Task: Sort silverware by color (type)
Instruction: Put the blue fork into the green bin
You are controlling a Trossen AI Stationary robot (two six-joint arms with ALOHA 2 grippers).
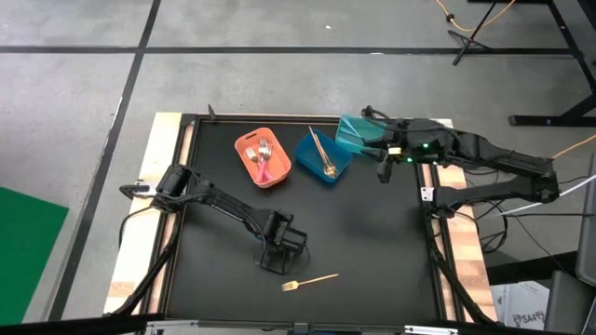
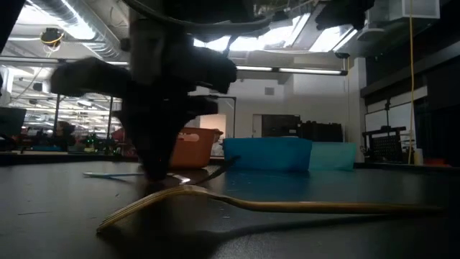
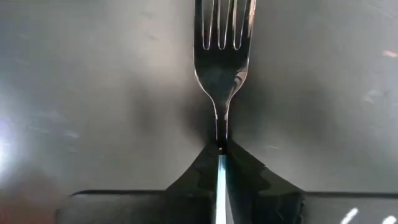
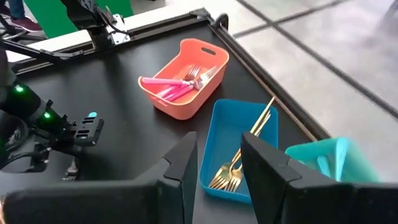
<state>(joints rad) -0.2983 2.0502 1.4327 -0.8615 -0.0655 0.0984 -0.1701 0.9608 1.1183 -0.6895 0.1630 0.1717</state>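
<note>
A fork with a light-blue handle and a metal head (image 3: 222, 56) lies on the black table near its middle front, and my left gripper (image 1: 276, 253) is shut on it. A gold fork (image 1: 310, 280) lies flat on the table just nearer the front edge. At the back stand an orange bin (image 1: 263, 158) of pink-handled silverware, a blue bin (image 1: 323, 156) of gold silverware and a teal bin (image 1: 355, 133). My right gripper (image 4: 219, 163) hangs part open above the teal bin, holding nothing. My left gripper pinches the fork where the metal neck meets the light-blue handle (image 3: 221, 167), between its two fingers. The fingers point down from above and lie across the fork. The fork lies level along the table; its handle end (image 2: 108, 174) sticks out past the gripper.
The gold fork (image 2: 251, 203) lies close in front of my left gripper. The three bins stand side by side along the table's far edge. Raised wooden rails (image 1: 149, 214) border the table's left and right sides. Bare black table surface (image 1: 372, 233) spreads to the right of my left gripper.
</note>
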